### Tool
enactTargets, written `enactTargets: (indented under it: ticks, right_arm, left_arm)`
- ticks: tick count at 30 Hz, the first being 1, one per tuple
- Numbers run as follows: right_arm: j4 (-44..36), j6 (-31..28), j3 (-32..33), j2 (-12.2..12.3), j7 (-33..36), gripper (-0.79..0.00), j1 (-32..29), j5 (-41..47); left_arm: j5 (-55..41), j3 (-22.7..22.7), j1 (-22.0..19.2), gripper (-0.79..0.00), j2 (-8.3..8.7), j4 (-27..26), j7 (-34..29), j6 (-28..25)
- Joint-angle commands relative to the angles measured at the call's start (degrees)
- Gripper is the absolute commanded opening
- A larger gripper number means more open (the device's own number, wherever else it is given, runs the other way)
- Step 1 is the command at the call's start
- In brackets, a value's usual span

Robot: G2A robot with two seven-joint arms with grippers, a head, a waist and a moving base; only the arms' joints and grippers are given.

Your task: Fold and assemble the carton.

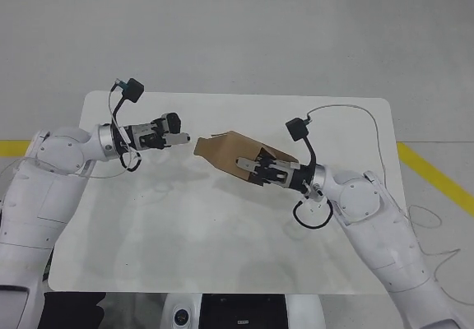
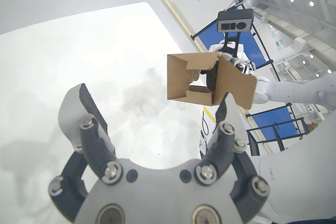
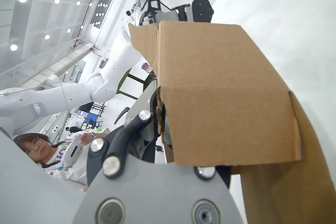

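**One wall of the brown cardboard carton (image 1: 225,148) pinched by the right tool (image 1: 252,168); left tool (image 1: 184,136) spread wide beside it**

Much of the right tool is hidden. In its own wrist view the carton covers the fingertips, and the carton's nearest flap is cut off by the frame edge. In the left wrist view one dark finger (image 2: 210,76) shows inside the carton's open mouth, so the right tool grips a wall with one finger inside. The hollow behind that finger is shadowed and hard to read.

The carton is held on its side over the middle of the white tabletop (image 1: 220,238), toward the far edge, with its open end facing left. It hangs well above the surface. The left tool is just left of that open end and holds nothing. One fingertip (image 2: 221,107) is close by the carton's lower corner, and contact there cannot be judged
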Motion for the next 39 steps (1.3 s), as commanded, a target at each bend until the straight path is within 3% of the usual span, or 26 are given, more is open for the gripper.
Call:
enactTargets:
  ticks: [1,10,22,39]
  right_arm:
    - [-0.25,1.37,-0.38,0.01,0.43,-0.785,0.19,-1.08]
    - [-0.21,3.26,-1.40,-0.13,-0.01,-0.785,0.69,-1.94]
    - [-0.73,3.13,-1.38,-0.04,-0.18,-0.785,0.54,-2.16]
    - [-0.58,-1.26,-2.77,-0.36,0.75,-0.785,1.53,1.74]
  left_arm:
    - [0.17,-0.16,0.26,0.000,0.07,-1.24,0.23,-0.40]
    - [4.22,-0.76,1.49,0.000,0.45,-4.90,1.56,-1.65]
    - [17.07,-2.56,4.83,0.000,0.96,-10.35,9.09,-0.58]
    - [19.35,-1.12,3.77,0.000,0.68,-7.03,11.52,2.57]
